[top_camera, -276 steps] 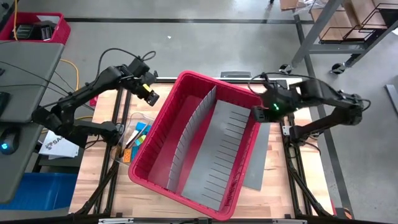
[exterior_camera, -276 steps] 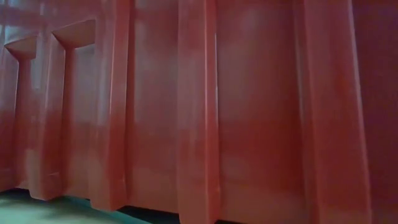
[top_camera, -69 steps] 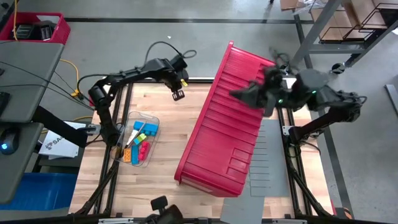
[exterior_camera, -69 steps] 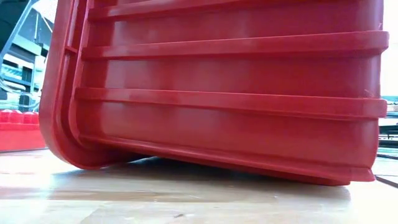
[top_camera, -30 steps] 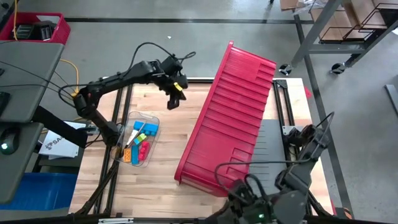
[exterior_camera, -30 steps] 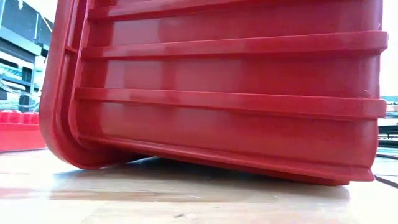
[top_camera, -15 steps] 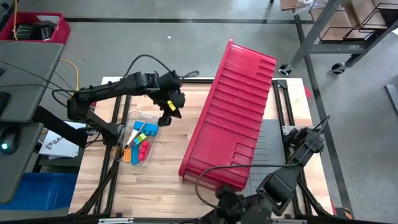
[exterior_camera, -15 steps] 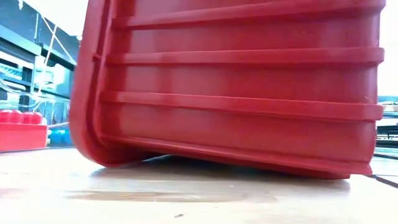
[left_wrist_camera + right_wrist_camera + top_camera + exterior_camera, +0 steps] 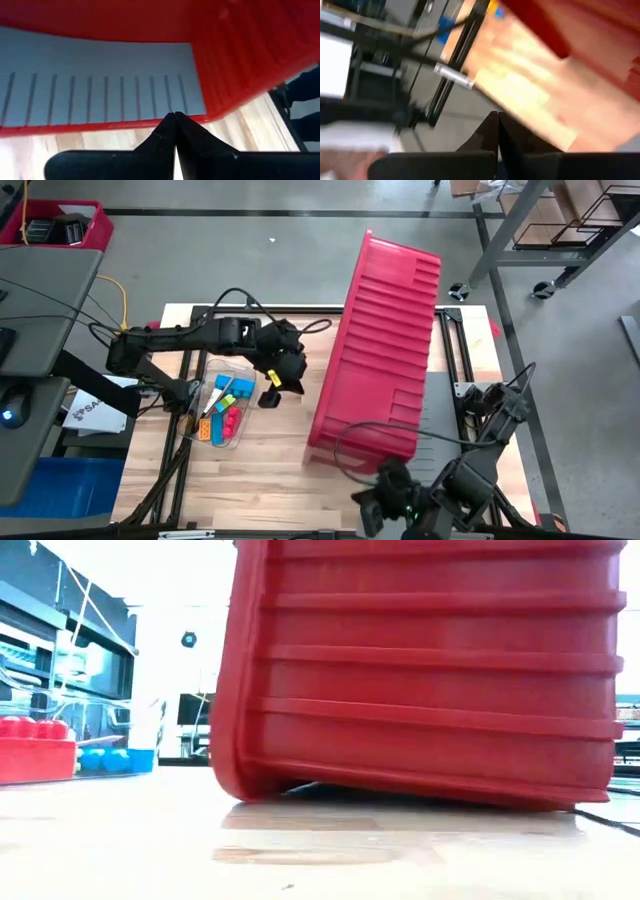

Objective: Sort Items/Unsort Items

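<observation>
High view shows the large red bin (image 9: 385,345) tipped on its side, ribbed side wall up, lying across the right half of the tabletop (image 9: 270,470) with its far end past the far edge. Compared with half a second ago it has swung more upright in the picture, and its near end has shifted toward the right. In the low view its corner has slid rightward too, opening up more of the room behind.

The left gripper (image 9: 272,388) has moved nearer the middle of the tabletop than a second ago; it now hangs between the bin and a clear tray (image 9: 243,370), fingers clenched together on nothing. The left wrist view looks under the bin's rim at a grey slotted divider (image 9: 100,85).

The right gripper (image 9: 368,508) sits above the tabletop, close to its near edge, also pressed shut and empty, much where it was half a second ago.

The items (image 9: 225,408) lie in the clear tray near the left edge: blue, yellow, green, orange and red blocky pieces bunched together, with thin dark sticks along one side, unmoved across the frames
</observation>
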Robot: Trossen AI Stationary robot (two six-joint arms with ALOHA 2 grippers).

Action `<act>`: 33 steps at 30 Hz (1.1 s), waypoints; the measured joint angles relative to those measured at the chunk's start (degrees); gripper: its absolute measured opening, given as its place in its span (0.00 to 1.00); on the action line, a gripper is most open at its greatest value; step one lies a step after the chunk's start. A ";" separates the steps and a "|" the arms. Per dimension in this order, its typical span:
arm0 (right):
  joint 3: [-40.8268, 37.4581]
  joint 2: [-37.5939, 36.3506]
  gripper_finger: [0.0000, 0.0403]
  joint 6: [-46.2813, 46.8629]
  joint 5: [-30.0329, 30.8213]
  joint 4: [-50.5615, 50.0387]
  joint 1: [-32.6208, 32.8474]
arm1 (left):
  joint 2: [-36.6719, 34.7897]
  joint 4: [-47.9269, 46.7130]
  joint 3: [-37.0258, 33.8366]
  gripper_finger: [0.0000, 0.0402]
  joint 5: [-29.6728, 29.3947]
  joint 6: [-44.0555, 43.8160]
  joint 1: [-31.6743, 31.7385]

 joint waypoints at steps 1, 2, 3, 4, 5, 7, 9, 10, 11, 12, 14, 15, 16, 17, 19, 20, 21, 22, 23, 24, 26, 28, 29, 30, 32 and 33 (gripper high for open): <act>0.01 -0.06 0.00 1.37 1.07 -1.36 -0.17 | -0.02 0.47 0.00 0.00 -0.01 0.27 -0.51; 0.02 -0.07 0.00 2.63 1.83 -2.91 -0.19 | -0.02 1.25 0.00 0.00 -0.01 0.28 -1.07; 0.02 -0.08 0.00 3.64 2.24 -4.41 -0.28 | -0.02 2.15 0.00 0.00 -0.02 0.27 -1.52; 0.06 -0.18 0.00 4.34 2.20 -5.54 -0.47 | -0.02 3.17 0.00 0.00 -0.02 0.26 -1.87; 0.15 -0.24 0.00 4.80 2.05 -6.25 -0.71 | -0.02 4.29 0.00 0.00 -0.02 0.29 -2.25; 0.22 -0.29 0.00 5.45 2.34 -7.44 -0.99 | -0.02 7.06 0.00 0.00 -0.04 -0.17 -3.03; 0.23 -0.40 0.00 6.96 2.60 -9.08 -0.97 | -0.02 10.58 0.00 0.00 -0.04 -1.40 -3.60; 0.25 -0.64 0.00 7.93 2.71 -9.78 -0.92 | -0.02 12.54 0.00 0.00 -0.04 -2.28 -3.78; 0.28 -0.78 0.00 9.07 2.86 -10.75 -0.80 | -0.02 14.28 0.00 0.00 -0.04 -2.99 -3.98; 0.26 -0.92 0.00 9.99 2.92 -11.95 -0.76 | -0.03 15.88 0.00 0.00 -0.04 -3.68 -4.26; 0.26 -1.16 0.00 11.01 2.59 -13.48 -0.69 | -0.04 18.56 0.00 0.00 -0.02 -4.05 -4.87; 0.26 -1.30 0.00 11.22 2.46 -13.95 -0.69 | 0.09 19.99 0.00 0.00 -0.04 -4.08 -5.09; 0.26 -1.39 0.00 11.46 2.26 -14.58 -0.69 | 0.22 21.78 0.00 0.00 -0.04 -4.28 -5.29; 0.26 -1.51 0.00 11.82 1.91 -15.56 -0.64 | 0.27 23.37 0.00 0.00 -0.07 -4.89 -5.47; 0.22 -1.95 0.00 13.16 1.17 -17.82 -0.33 | 0.57 25.49 0.00 0.00 -0.07 -6.09 -5.97; 0.22 -1.97 0.00 14.39 1.23 -18.94 -0.23 | 0.85 26.80 0.01 0.00 -0.20 -6.36 -6.20; 0.17 -2.18 0.00 15.61 1.63 -20.41 -0.09 | 1.01 27.36 0.02 0.00 -0.89 -6.36 -6.30; 0.12 -2.41 0.00 17.09 1.74 -22.00 0.05 | 1.10 27.36 -0.02 0.00 -2.00 -6.22 -6.40; 0.05 -2.73 0.00 18.47 1.57 -23.07 0.05 | 1.14 27.39 -0.04 0.00 -3.69 -6.10 -6.35; -0.02 -3.05 0.00 19.29 1.39 -23.71 0.05 | 1.14 27.55 -0.04 0.00 -6.21 -5.74 -6.10; -0.11 -3.54 0.00 19.95 2.16 -23.44 -0.16 | 1.07 28.28 -0.04 0.00 -11.54 -6.14 -4.90; -0.13 -3.82 0.00 19.94 3.04 -22.53 -0.64 | 1.10 29.14 -0.04 0.00 -14.44 -8.29 -2.26; -0.20 -4.14 0.00 19.85 3.01 -22.26 -0.92 | 1.43 29.56 -0.04 0.00 -14.28 -9.57 -0.47; -0.20 -4.43 0.00 19.64 2.97 -21.59 -1.23 | 1.81 30.17 -0.04 0.00 -13.29 -11.05 1.47; -0.09 -4.64 0.00 19.00 3.20 -20.25 -1.70 | 2.31 32.81 -1.70 0.00 -9.16 -14.94 5.61; -0.09 -4.64 0.00 18.78 3.40 -19.90 -1.81 | 2.50 34.99 -3.57 0.00 -7.04 -17.26 7.76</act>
